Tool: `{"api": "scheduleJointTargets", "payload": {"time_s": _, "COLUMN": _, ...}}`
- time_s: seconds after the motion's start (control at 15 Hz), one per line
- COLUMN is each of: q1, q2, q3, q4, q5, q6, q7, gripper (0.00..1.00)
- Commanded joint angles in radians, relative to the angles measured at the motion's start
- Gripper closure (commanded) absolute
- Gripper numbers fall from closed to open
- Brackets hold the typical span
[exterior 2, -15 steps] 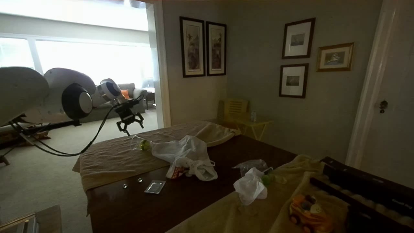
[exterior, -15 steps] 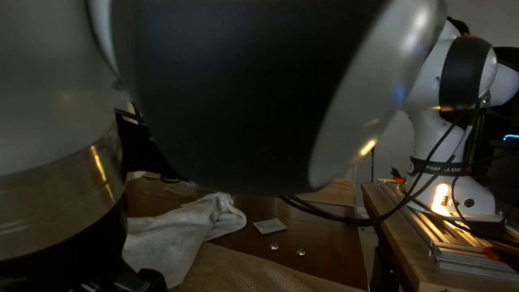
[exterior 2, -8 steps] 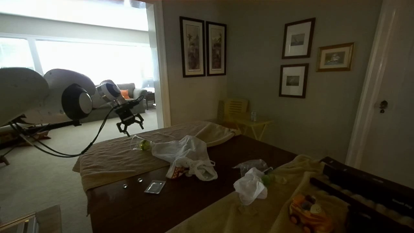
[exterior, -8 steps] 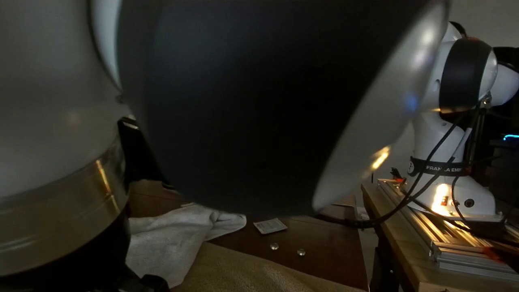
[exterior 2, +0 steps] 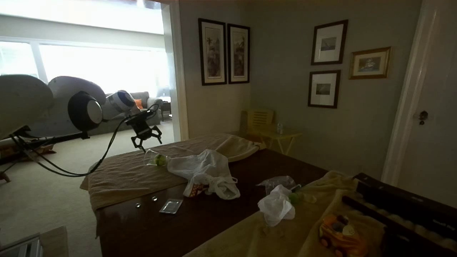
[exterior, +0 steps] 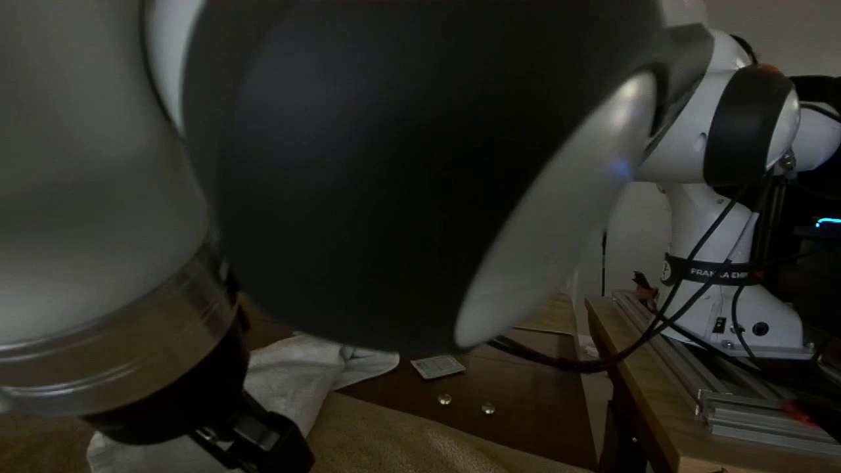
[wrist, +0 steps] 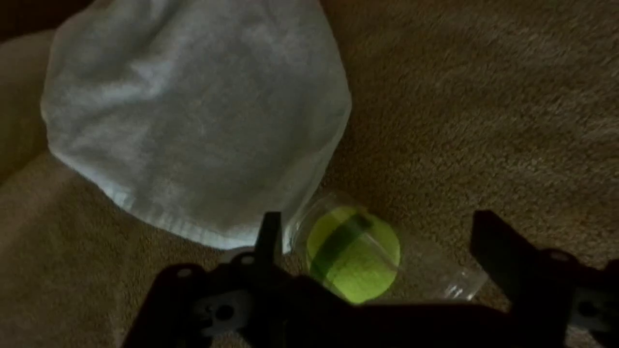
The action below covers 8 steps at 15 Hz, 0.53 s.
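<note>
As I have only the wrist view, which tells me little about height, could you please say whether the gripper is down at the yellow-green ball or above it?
Observer: In an exterior view, the gripper hangs above the yellow-green ball.
Operator: Thank you; is there anything on the brown tabletop that my view leaves out?
Observer: Yes, a flat, squarish packet lies there, seen in both exterior views.
Operator: And what about the end of the table away from the ball, please?
Observer: There, in an exterior view, an orange toy vehicle sits on a separate tan towel.
</note>
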Motion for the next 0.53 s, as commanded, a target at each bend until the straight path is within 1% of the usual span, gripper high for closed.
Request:
{"api": "scheduleJointTargets", "payload": {"time_s": 0.0, "q1": 0.029, "q2": -0.008, "q3": -0.013, "q4": 0.002, "q5": 0.012, "q6": -0.142, "q7": 0.160, "gripper": 0.00}}
{"api": "scheduleJointTargets", "payload": {"time_s": 0.13, "q1": 0.040, "q2": -0.008, "q3": -0.002, "q4": 0.006, "q5": 0.023, "q6": -0.203, "q7": 0.218, "gripper": 0.00}}
{"api": "scheduleJointTargets", "payload": {"time_s": 0.27, "q1": 0.056, "q2": 0.001, "q3": -0.003, "q4": 0.014, "q5": 0.019, "q6": -0.228, "q7": 0.271, "gripper": 0.00}}
{"api": "scheduleJointTargets", "payload": {"time_s": 0.4, "q1": 0.071, "q2": 0.015, "q3": -0.013, "q4": 0.021, "q5": 0.007, "q6": -0.223, "q7": 0.319, "gripper": 0.00}}
{"api": "scheduleJointTargets", "payload": {"time_s": 0.47, "q1": 0.075, "q2": 0.026, "q3": -0.017, "q4": 0.025, "q5": 0.001, "q6": -0.201, "q7": 0.333, "gripper": 0.00}}
